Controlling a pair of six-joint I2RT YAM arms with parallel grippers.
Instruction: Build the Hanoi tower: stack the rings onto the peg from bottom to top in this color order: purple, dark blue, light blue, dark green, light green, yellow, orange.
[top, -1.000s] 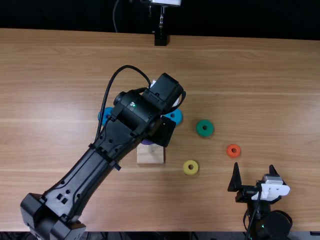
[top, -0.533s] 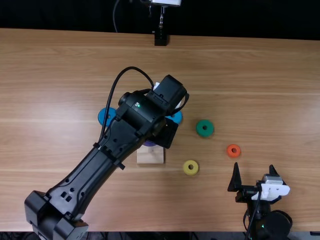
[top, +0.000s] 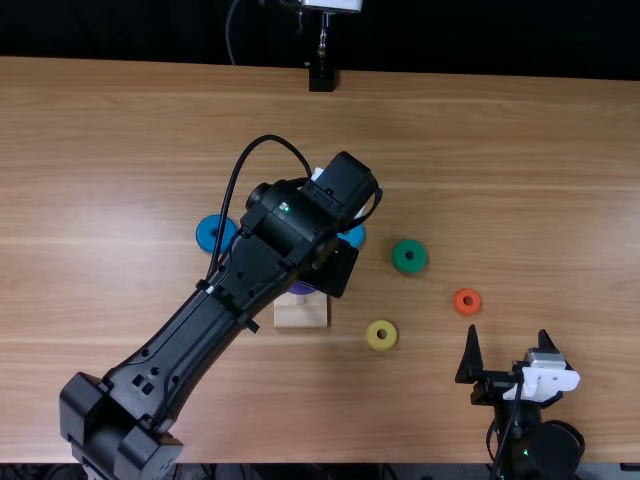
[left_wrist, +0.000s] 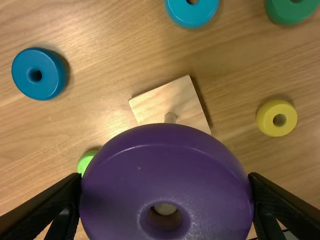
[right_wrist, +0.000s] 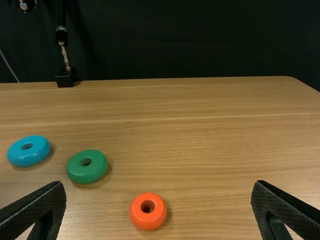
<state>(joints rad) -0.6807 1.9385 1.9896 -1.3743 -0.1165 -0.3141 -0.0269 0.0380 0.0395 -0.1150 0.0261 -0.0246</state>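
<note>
Black right gripper (top: 509, 331): lower right of the top view, fingers spread wide, nothing between them. Judged on standby, leaving the base to the other arm.
Yellow ring (top: 381, 335): lower half of the top view, right of centre, flat. Sixth in order, so reasonably set aside.
Wooden base (top: 300, 314): just below centre of the top view, upper part covered by the left arm (top: 262, 262).
Orange ring (top: 467, 302): right of centre, flat. Last in order; not needed at this step.
Purple ring (left_wrist: 165, 150): lower centre of the left wrist view, bottom rim cut off. First in order, judged due for lowering.
Left gripper (left_wrist: 165, 175): clamped on the purple ring from opposite sides, which leaves its hole free.
Peg (left_wrist: 170, 118): centre of the left wrist view, mostly behind the purple ring. Pale disc in the hole is probably its top; threading not confirmed.
Light green ring (left_wrist: 87, 161): left of centre, largely hidden by the purple ring.
Dark green ring (top: 409, 257): right of centre in the top view, fully exposed.
Dark blue ring (top: 205, 233): left of centre, crossed by a cable; next piece.
Light blue ring (top: 353, 236): near centre, partly under the left arm.
</note>
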